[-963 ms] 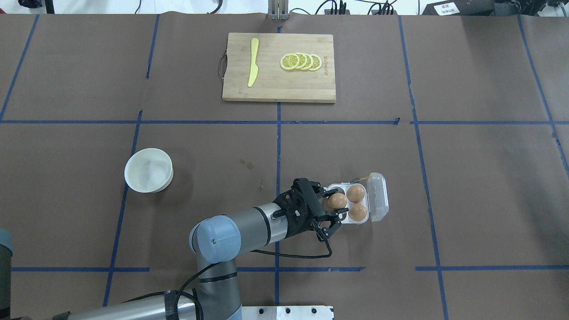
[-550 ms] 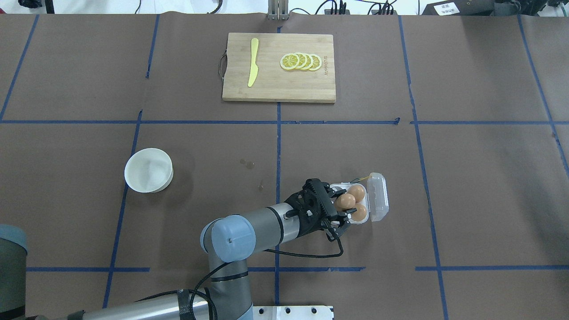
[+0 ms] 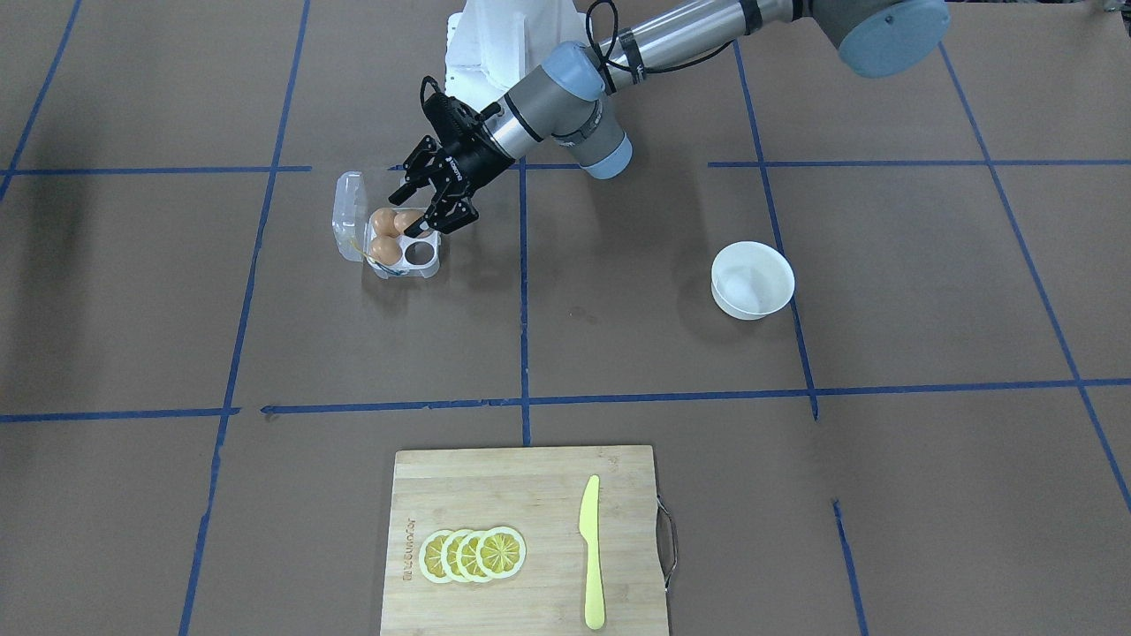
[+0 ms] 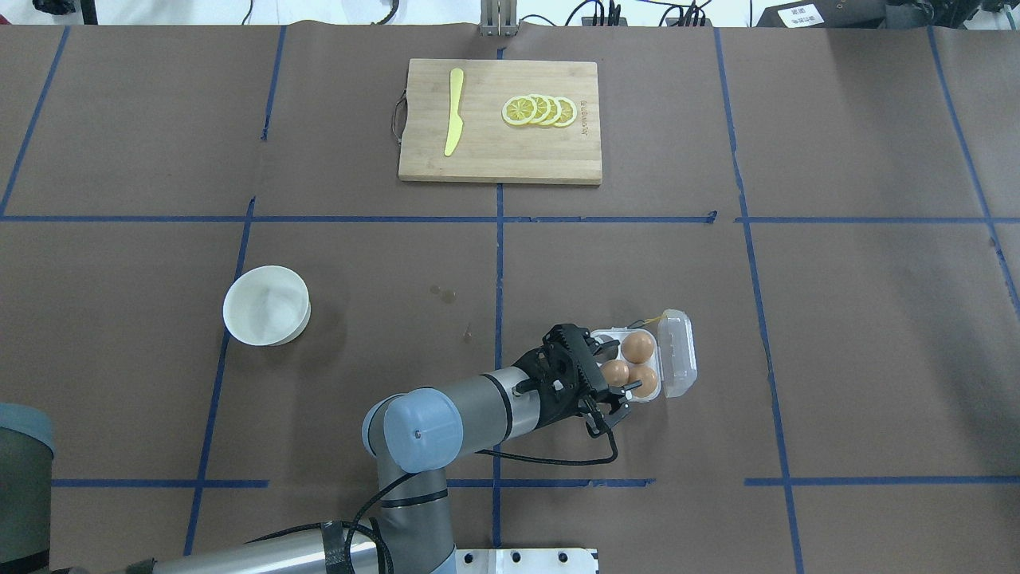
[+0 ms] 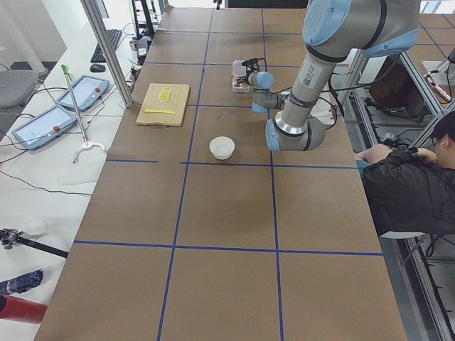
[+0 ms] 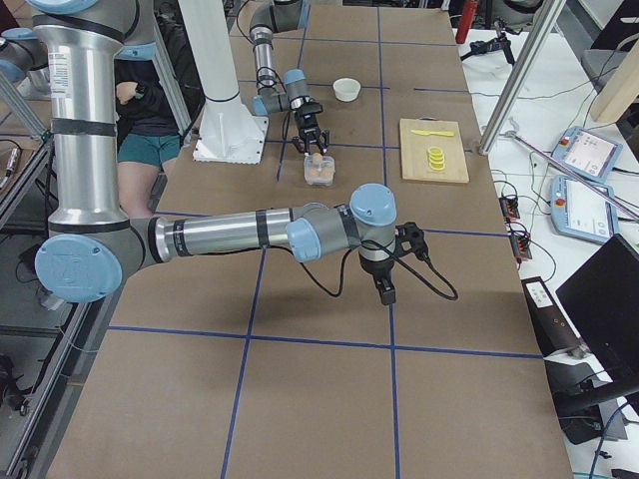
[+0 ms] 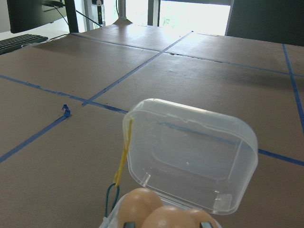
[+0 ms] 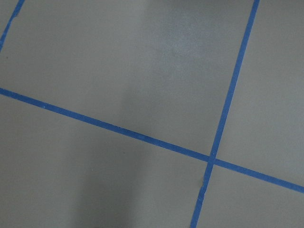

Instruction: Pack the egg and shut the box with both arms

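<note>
From the white bowl (image 4: 266, 305) at the left of the desk (image 4: 797, 319), follows the left arm (image 4: 478, 402) rightward. Lets go of the egg (image 4: 613, 371) in the left jaws, opening on either side, low in the near-left cell of the box (image 3: 422, 256). Leaves it just beside two seated eggs (image 4: 637, 347) to the right; leaves the far-left cell bare. Looks round from overhead, so probably points long axis near upright, end-down in the cell. Calls for a full release. Farther right, finds the lid (image 4: 679, 355) standing open on the box's right edge. Cannot tell the right jaws' state: seen only side-on, on the right arm (image 6: 250, 232), much farther off than the left.
</note>
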